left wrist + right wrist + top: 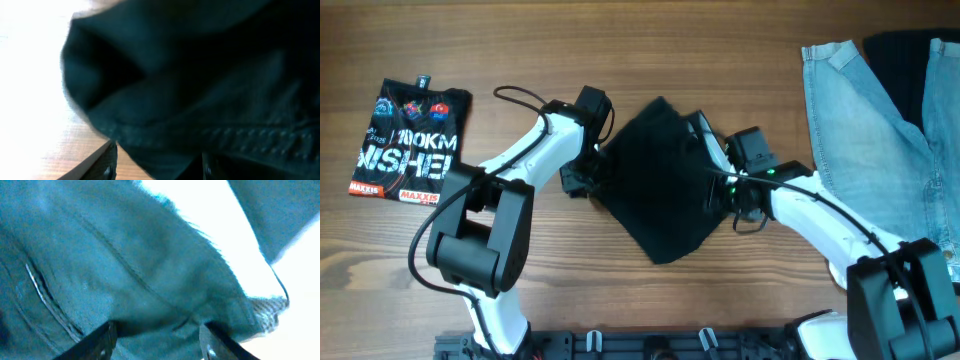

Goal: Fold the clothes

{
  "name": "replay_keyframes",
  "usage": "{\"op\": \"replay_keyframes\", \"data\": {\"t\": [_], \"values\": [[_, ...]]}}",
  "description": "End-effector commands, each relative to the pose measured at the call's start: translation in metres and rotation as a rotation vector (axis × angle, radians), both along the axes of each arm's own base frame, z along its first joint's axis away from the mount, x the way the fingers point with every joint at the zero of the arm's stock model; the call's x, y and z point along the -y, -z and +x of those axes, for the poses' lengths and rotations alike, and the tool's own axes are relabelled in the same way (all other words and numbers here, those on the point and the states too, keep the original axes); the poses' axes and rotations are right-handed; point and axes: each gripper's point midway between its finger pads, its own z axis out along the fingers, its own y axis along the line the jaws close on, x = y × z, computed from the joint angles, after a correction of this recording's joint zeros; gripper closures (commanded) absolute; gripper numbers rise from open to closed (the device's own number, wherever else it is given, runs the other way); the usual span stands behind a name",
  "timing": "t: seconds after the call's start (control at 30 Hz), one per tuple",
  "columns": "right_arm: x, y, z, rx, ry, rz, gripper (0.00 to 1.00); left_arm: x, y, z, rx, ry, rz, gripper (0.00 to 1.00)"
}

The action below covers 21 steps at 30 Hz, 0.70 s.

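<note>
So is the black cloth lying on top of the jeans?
No, the black cloth sits mid-table, apart from the jeans.

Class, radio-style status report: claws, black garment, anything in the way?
Left claw and right claw at opposite edges of black garment, grip unclear. Garment bunched up. Light-blue denim and printed T-shirt lie apart, not obstructing.

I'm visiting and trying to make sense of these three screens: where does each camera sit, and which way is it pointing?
Overhead: fixed above the table, facing straight down; sees the left arm, right arm, black cloth between them, jeans, printed shirt.
Left wrist: rides the left arm, faces past the left tool into the black cloth; two fingers show at the bottom.
Right wrist: rides the right arm, faces past the right tool into the cloth; two fingers show.
Shared: all three see the black cloth.
</note>
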Motion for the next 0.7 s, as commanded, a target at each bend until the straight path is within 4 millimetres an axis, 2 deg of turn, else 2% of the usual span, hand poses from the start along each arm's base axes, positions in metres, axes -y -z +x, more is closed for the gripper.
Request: {"op": "replay_keyframes", "data": {"t": [0.0,0.07,0.1,0.17,0.2,0.23,0.33,0.37,0.47,0.53,0.67], "values": [[0.029,0.0,0.031,0.131,0.01,-0.126,0.43,-0.003,0.0,-0.031,-0.141,-0.003,-0.004,0.45],[0.029,-0.001,0.032,0.138,0.006,-0.126,0.43,-0.004,-0.011,-0.03,-0.116,-0.001,-0.008,0.44],[0.029,-0.001,0.032,0.138,0.006,-0.126,0.42,-0.004,-0.022,-0.022,-0.059,0.004,-0.012,0.43],[0.029,-0.001,0.033,0.141,0.006,-0.125,0.41,-0.009,-0.045,0.006,0.116,0.011,0.014,0.42],[0.029,-0.001,0.033,0.141,0.006,-0.124,0.4,-0.007,-0.061,0.029,0.25,0.065,0.002,0.34],[0.029,-0.001,0.033,0.141,0.006,-0.125,0.4,0.002,-0.073,0.049,0.364,0.136,-0.038,0.21],[0.029,-0.001,0.033,0.14,0.006,-0.125,0.39,0.024,-0.082,0.074,0.502,0.325,-0.123,0.06],[0.029,-0.001,0.033,0.14,0.006,-0.124,0.39,0.033,-0.08,0.077,0.519,0.373,-0.162,0.04],[0.029,-0.001,0.033,0.139,0.006,-0.124,0.39,0.041,-0.055,0.086,0.515,0.453,-0.181,0.0],[0.029,-0.001,0.033,0.139,0.006,-0.125,0.39,0.049,-0.038,0.084,0.488,0.506,-0.221,0.0],[0.029,-0.001,0.032,0.137,0.006,-0.125,0.38,0.056,0.002,0.078,0.403,0.506,-0.261,0.01]]}}
